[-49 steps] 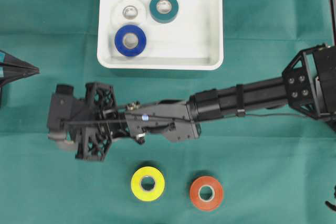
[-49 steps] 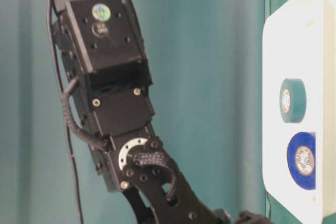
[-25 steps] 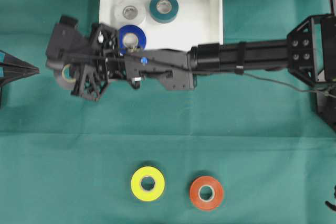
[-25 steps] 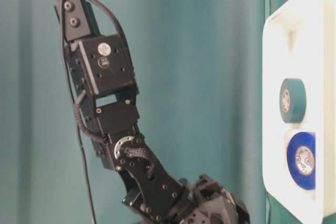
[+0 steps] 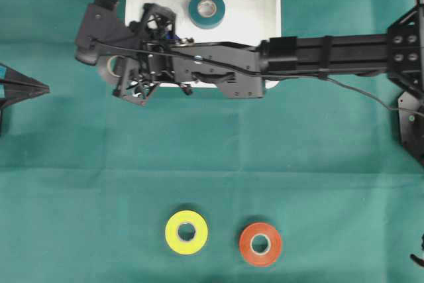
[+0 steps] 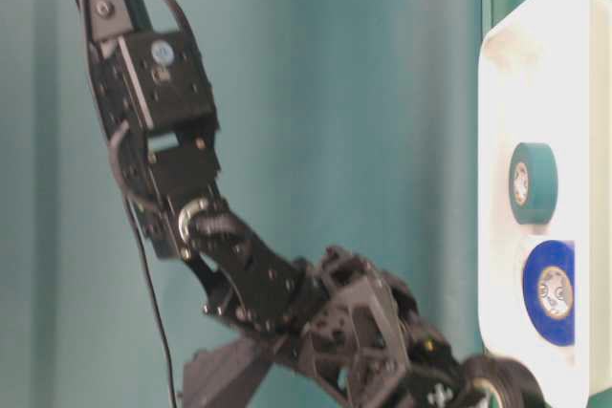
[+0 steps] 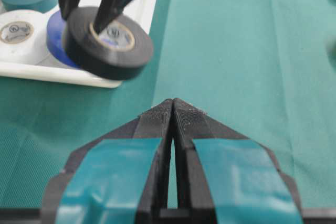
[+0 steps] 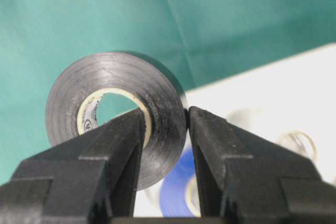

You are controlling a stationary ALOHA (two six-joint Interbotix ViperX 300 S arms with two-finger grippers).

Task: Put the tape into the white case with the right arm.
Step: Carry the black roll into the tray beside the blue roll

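Black tape [image 8: 118, 111], clamped through its wall by the right arm's end effector [image 8: 165, 129], hangs at the white case's [image 5: 265, 4] left edge, so the free floor lies rightward, past the blue roll [image 7: 55, 32]; the left end effector [image 7: 172, 109] rests together.

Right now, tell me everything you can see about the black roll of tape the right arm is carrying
The black tape roll is a glossy dark ring wound on a pale cardboard core with small printing inside. The right gripper is shut on its wall, one finger through the core hole and the other on the outer face. It hangs tilted, clear of the cloth, by the near left corner of the white case, not yet inside. Beyond it in the case lie blue, white and teal rolls. Nothing but the gripper's fingers touches it.
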